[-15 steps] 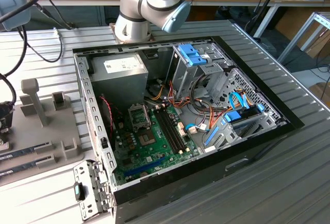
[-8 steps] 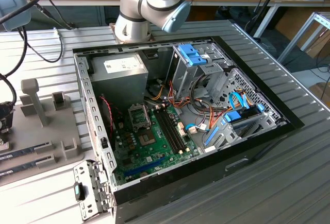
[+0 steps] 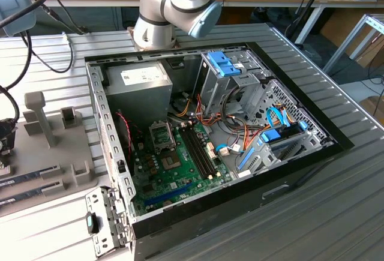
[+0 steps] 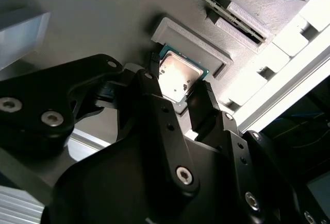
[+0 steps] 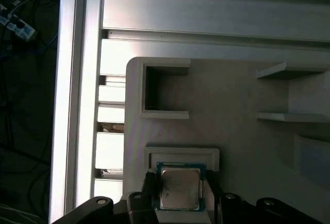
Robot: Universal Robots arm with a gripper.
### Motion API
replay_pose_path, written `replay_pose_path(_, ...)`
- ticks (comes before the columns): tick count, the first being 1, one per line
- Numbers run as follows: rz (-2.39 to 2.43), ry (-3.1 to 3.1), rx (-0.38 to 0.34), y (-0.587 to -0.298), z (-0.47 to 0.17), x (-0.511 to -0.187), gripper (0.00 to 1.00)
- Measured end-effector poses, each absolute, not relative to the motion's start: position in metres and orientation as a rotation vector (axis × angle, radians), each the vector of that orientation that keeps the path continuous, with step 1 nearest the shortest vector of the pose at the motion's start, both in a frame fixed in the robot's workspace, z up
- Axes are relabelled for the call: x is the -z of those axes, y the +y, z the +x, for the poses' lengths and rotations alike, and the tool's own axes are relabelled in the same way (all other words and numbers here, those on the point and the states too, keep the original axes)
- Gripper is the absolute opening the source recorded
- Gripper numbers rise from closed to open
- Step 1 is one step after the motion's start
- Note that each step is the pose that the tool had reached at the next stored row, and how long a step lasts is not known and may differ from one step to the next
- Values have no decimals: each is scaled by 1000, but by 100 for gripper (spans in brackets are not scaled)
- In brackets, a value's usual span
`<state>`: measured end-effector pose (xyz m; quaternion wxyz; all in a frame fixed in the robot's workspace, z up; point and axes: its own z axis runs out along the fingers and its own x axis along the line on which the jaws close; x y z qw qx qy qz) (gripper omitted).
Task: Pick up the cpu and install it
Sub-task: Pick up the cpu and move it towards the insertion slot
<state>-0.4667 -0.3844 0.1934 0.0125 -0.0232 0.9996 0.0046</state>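
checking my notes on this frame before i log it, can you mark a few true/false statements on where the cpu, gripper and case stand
1. The cpu lies shiny side up in a grey holder. True.
2. The computer case is open, with its green motherboard showing. True.
3. The cpu already sits in the motherboard socket. False: it is in the grey holder, outside the computer case.
4. The gripper hangs over the power supply, away from the cpu. False: in both wrist views it is right at the cpu.
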Motion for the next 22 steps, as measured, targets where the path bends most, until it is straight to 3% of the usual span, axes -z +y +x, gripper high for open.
replay_pose_path(2,-72,3116,-14,-384,-467,-193,55)
replay_pose_path(4,-73,3116,-14,-384,-467,-193,55)
replay_pose_path(5,-73,3116,-14,-384,-467,-193,62)
replay_pose_path(22,-73,3116,-14,-384,-467,-190,60)
